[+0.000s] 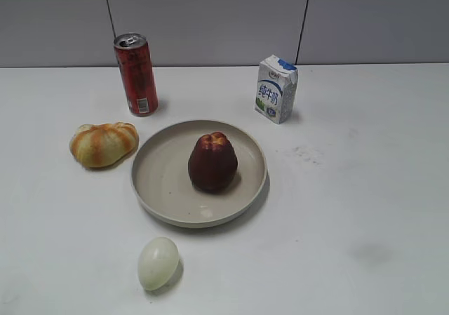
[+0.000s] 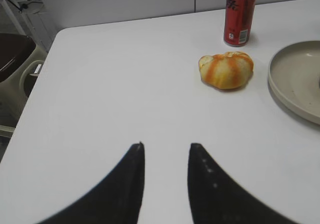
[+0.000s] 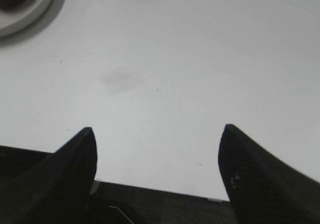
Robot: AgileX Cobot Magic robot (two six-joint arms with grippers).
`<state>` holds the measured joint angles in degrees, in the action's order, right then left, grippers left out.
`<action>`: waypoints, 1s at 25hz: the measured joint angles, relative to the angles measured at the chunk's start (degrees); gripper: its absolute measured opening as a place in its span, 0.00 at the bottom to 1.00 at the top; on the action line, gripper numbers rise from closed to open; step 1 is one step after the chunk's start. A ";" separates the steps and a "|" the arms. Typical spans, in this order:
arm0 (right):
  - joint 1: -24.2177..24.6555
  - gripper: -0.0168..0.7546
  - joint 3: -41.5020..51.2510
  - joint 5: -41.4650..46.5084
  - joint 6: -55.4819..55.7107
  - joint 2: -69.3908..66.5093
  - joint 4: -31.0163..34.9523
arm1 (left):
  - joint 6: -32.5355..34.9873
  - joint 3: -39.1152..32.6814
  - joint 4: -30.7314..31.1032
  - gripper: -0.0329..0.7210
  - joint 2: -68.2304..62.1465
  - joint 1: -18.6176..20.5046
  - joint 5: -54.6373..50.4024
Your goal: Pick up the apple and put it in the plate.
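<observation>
Apple point(image 1: 212, 162) first, since that's what you care about: it's sitting upright in the plate point(image 1: 158, 182), a bit right of the dish's middle, with its lobed top facing up. Neither arm shows in your exterior view.

Going left to right across the white table point(image 1: 365, 189): the orange-striped bread roll point(image 1: 104, 144) lies just beside the plate's left rim, not touching it as far as you can see. Behind it stands the red can point(image 1: 137, 74), upright. In front of the plate, near its lower left edge, there's the pale egg point(image 1: 158, 262) lying on its side. Then comes the plate with the fruit in it, and behind its right side the small milk carton point(image 1: 276, 89), upright and well apart from the rim.

Your left gripper point(image 2: 166, 146) hovers over bare table with its fingers a modest gap apart, nothing between them; the roll, can and plate edge sit ahead of it. Your right gripper point(image 3: 159, 130) is spread wide over bare table too, with just a sliver of the plate showing top left.
</observation>
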<state>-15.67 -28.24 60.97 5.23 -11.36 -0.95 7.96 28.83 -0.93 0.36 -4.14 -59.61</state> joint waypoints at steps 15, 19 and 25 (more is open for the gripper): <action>0.14 0.76 0.09 -0.74 -1.63 1.03 1.30 | 0.00 0.00 0.00 0.36 0.00 0.00 0.00; 4.51 0.76 0.09 -0.86 -1.72 4.41 1.44 | 0.00 0.00 0.00 0.36 0.00 0.00 0.00; 10.79 0.76 0.09 -0.92 -1.72 11.36 1.45 | 0.00 0.00 0.00 0.36 0.00 0.00 0.00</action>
<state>-4.88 -28.15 60.05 3.51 0.00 0.50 7.96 28.83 -0.93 0.36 -4.14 -59.61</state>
